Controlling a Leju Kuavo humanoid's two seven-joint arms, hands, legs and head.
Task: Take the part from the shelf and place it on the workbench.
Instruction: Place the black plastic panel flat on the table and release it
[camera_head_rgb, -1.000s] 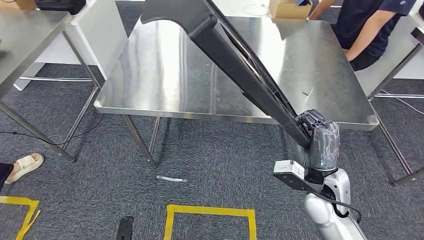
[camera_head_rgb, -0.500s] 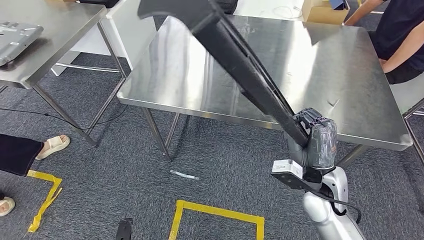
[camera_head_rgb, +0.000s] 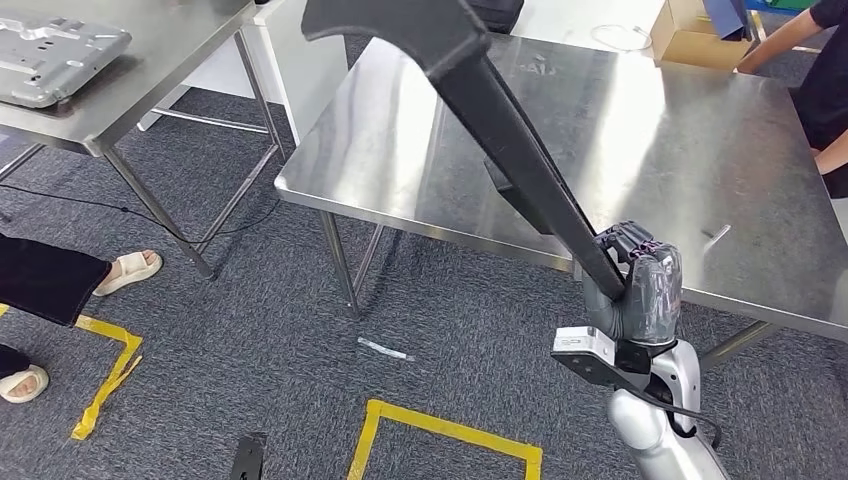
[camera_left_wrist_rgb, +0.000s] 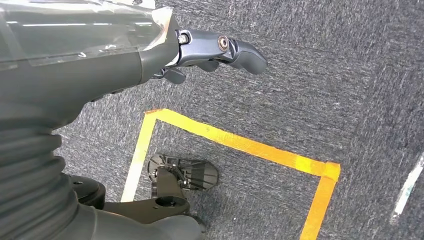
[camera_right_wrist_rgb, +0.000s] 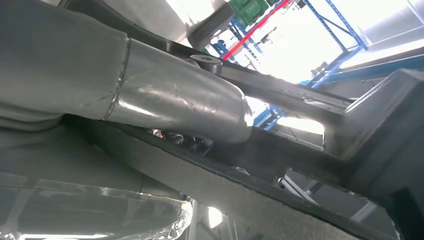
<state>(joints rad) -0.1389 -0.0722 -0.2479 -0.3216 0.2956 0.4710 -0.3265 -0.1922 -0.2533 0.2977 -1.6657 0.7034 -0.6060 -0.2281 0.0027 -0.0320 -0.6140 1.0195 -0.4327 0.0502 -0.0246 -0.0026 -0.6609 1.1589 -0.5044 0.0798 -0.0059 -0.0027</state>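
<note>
Whole scene shifted rightward and nearer since a second ago, so camera and body turned, not the furniture; grip on the load unchanged through it. Nearest, hanging over grey carpet and a yellow tape square (camera_left_wrist_rgb: 235, 142): left hand (camera_left_wrist_rgb: 210, 50), fingers open and extended with nothing in them, thumb forward, holding no load. Above that, low on the robot's right: right hand (camera_head_rgb: 635, 285), fingers and thumb wrapped tight round the lower end of the part (camera_head_rgb: 500, 130), a long black moulded beam slanting up and away to a broad head near the top of the head view. From the right wrist view, thumb pressed across the dark beam (camera_right_wrist_rgb: 280, 200), contact firm by the look of it. Beyond, under the beam's span: the steel workbench (camera_head_rgb: 400, 160), near edge now closer and angled toward the robot, which suggests the carry is nearly over and lowering comes next; part not yet touching the top. Further out, a second table with a grey stamped panel (camera_head_rgb: 55, 45), a cardboard box (camera_head_rgb: 695, 30), a person's sandalled feet on the floor, another person's arm at the far right. No legible brand, label or writing anywhere; box and panel too small or blurred to read.
</note>
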